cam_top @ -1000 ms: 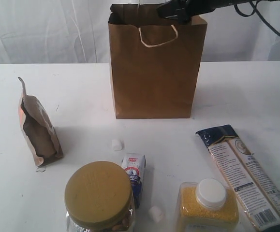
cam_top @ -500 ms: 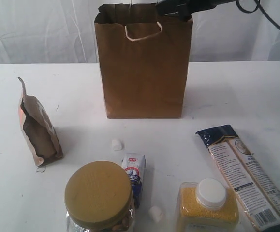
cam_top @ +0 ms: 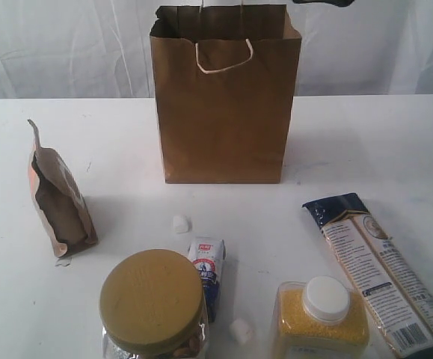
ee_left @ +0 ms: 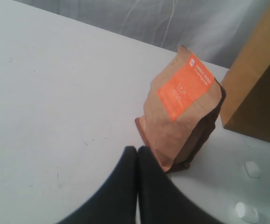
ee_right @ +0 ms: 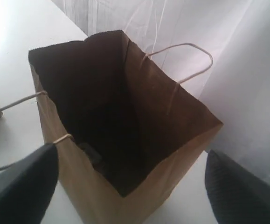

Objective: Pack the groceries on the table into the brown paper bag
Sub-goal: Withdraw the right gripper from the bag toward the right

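**Bag upright at the back, groceries spread in front of it**

Closest to me in the exterior view are the gold-lidded clear jar [cam_top: 152, 303] and the white-capped yellow-grain jar [cam_top: 322, 318]. One white marshmallow [cam_top: 240, 330] lies on the table [cam_top: 381, 142] between them. Just behind the gold lid the small blue-white carton [cam_top: 207, 273] stands upright. On the right the long noodle pack lies flat on a diagonal, its dark blue end pointing away from me. A second marshmallow [cam_top: 181, 223] sits farther back, between the carton and the bag.

On the left the brown pouch [cam_top: 57, 202] stands upright with a creased top; my left wrist view shows an orange label on its face. My left gripper [ee_left: 137, 149] is near the pouch, its fingers pressed together with nothing between them.

Farthest back, the brown paper bag [cam_top: 223, 112] stands upright near the middle of the table, apart from every item. It is plain kraft with sharp side folds and an open mouth. A pale twisted-cord handle droops over its front face.

My right wrist view looks down into the bag: the inside is dark, with a dark shape low down that I cannot identify. My right gripper [ee_right: 130, 154] is above the mouth, fingers spread wide and holding nothing.
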Controlling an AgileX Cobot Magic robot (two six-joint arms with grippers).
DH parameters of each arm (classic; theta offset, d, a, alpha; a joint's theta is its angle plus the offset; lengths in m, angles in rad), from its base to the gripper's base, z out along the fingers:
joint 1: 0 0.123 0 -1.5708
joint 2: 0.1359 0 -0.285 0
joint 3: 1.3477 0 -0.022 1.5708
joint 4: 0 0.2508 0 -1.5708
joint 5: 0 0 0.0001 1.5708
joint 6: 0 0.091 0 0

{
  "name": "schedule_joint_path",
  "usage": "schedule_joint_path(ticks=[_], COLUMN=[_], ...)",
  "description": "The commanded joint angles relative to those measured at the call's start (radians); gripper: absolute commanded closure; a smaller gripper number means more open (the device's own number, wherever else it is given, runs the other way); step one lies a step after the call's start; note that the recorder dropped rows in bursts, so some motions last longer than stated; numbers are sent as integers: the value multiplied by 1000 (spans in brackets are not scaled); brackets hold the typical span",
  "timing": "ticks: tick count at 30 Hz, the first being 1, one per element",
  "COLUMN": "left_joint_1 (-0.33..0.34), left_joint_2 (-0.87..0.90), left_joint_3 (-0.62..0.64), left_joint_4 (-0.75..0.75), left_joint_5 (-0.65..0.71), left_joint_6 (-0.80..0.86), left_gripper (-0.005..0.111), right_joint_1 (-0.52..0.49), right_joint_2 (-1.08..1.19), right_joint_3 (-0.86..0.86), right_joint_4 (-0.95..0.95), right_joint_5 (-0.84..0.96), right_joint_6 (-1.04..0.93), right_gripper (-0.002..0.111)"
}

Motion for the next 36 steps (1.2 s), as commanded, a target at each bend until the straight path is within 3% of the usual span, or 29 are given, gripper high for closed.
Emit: schedule_joint_path(ticks=[1, 8, 13, 29, 36], left_joint_1=[-5, -5, -5, -5, -5], left_joint_2=[-3, -3, -3, -3, -3], left_joint_3=[-8, -8, -8, -8, -8], left_joint_4=[-7, -7, -27, -27, -29], left_joint_5=[2, 2, 2, 0, 0], left_joint_6=[4, 4, 4, 4, 4], left_gripper=[107, 107, 107, 107, 107], right_joint_1=[-50, -86, -86, -82, -1], right_joint_2=[-60, -135, -192, -512, -732], right_joint_3=[-6, -2, 94, 481, 594], right_joint_4=[-40, -128, -196, -228, -221], right_joint_5=[91, 277, 277, 277, 277], right_joint_6=[77, 220, 345, 377, 377], right_gripper=[30, 30, 30, 30, 30])
